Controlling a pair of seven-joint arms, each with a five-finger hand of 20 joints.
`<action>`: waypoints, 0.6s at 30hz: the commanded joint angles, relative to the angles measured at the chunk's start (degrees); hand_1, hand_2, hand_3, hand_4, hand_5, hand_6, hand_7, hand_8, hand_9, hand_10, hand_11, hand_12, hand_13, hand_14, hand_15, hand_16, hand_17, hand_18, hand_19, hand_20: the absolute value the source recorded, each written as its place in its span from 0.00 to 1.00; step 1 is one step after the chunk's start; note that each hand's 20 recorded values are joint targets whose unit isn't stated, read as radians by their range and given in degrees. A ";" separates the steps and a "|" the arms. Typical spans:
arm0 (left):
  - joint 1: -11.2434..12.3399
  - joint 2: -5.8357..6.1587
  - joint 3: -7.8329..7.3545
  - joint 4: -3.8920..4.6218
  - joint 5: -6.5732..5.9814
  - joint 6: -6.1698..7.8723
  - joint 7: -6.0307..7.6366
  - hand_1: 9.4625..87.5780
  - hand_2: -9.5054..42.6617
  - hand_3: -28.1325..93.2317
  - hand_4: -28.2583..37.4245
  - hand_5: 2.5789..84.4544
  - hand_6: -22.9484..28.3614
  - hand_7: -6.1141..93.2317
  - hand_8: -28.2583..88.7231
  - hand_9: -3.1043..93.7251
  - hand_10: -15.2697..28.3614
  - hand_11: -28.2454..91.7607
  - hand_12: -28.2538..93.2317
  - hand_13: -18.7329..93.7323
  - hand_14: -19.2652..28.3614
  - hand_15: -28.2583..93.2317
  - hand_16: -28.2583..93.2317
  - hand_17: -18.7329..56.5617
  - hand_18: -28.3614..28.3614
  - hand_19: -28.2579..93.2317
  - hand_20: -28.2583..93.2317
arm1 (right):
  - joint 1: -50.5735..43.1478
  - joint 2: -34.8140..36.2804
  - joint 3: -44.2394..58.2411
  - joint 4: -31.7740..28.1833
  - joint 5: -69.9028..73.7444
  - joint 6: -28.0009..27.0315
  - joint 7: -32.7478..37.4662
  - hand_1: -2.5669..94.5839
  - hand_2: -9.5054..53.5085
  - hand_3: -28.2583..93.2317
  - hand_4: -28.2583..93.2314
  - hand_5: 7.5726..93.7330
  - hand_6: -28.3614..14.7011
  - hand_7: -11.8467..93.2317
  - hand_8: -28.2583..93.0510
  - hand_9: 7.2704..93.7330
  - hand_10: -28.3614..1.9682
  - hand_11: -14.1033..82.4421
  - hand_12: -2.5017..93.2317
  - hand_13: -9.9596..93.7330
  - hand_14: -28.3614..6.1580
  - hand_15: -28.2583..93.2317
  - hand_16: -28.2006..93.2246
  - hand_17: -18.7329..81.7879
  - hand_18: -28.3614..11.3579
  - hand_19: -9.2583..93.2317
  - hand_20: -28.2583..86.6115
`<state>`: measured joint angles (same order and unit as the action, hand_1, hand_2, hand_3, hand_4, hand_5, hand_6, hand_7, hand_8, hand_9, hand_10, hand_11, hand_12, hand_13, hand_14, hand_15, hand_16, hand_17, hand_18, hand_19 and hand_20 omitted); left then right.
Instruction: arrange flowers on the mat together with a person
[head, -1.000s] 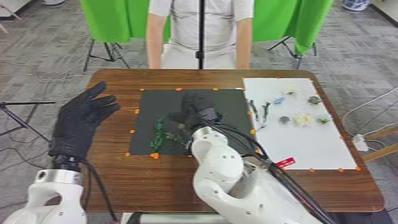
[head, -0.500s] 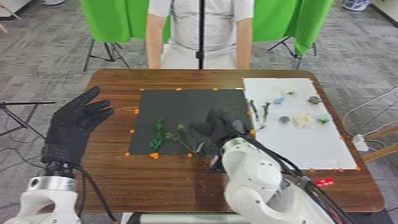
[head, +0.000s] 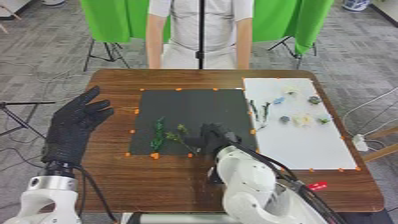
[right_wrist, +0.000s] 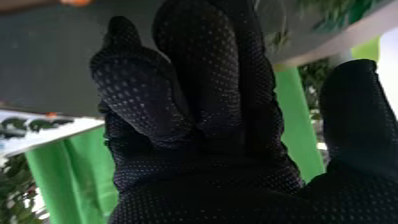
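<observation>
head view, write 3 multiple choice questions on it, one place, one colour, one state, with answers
1. Where is the pale flower?
A) on the floor
B) on the white sheet
C) under the table

2. What colour is the leftmost stem on the dark mat?
A) green
B) red
C) white

3. How is the left hand?
A) in a fist
B) gripping a flower
C) open

1 B: it lies among other flowers there.
2 A: its leaves show green.
3 C: its fingers extend, holding nothing.
</observation>
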<state>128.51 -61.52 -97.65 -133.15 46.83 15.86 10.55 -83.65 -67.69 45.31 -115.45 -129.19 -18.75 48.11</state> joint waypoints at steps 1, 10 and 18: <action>-0.18 -0.46 0.01 0.20 0.17 0.12 -0.65 0.23 0.41 0.82 0.13 0.48 0.69 0.15 0.18 0.47 0.85 0.47 0.33 0.45 0.98 0.70 0.16 0.20 0.97 0.77 0.22 | 1.33 -1.72 -0.99 2.38 1.30 -2.66 0.04 0.28 0.35 0.64 0.09 0.91 0.57 0.24 0.12 1.00 0.45 0.54 0.22 0.92 0.42 0.77 0.39 0.50 0.04 0.96 0.18; -1.08 -0.44 0.52 0.65 0.09 -0.37 -0.83 0.23 0.41 0.82 0.12 0.48 0.69 0.15 0.18 0.47 0.85 0.47 0.33 0.45 0.98 0.70 0.16 0.20 0.97 0.77 0.22 | 2.18 -3.66 -1.97 3.45 1.63 -3.12 -0.77 0.28 0.35 0.64 0.09 0.90 0.57 0.23 0.12 1.00 0.45 0.53 0.23 0.91 0.42 0.77 0.39 0.49 0.04 0.95 0.18; -0.57 -0.63 0.06 0.37 0.35 -0.15 -0.81 0.23 0.41 0.82 0.13 0.48 0.69 0.15 0.18 0.47 0.85 0.47 0.33 0.45 0.98 0.70 0.16 0.20 0.97 0.77 0.22 | 2.78 -2.00 -2.52 2.72 -0.18 -1.18 0.93 0.27 0.35 0.64 0.09 0.91 0.57 0.23 0.12 1.00 0.45 0.53 0.23 0.91 0.42 0.77 0.38 0.49 0.04 0.95 0.19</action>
<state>127.16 -61.58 -97.33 -132.91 46.84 15.81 10.31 -80.68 -70.84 43.68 -112.52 -127.50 -20.95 47.88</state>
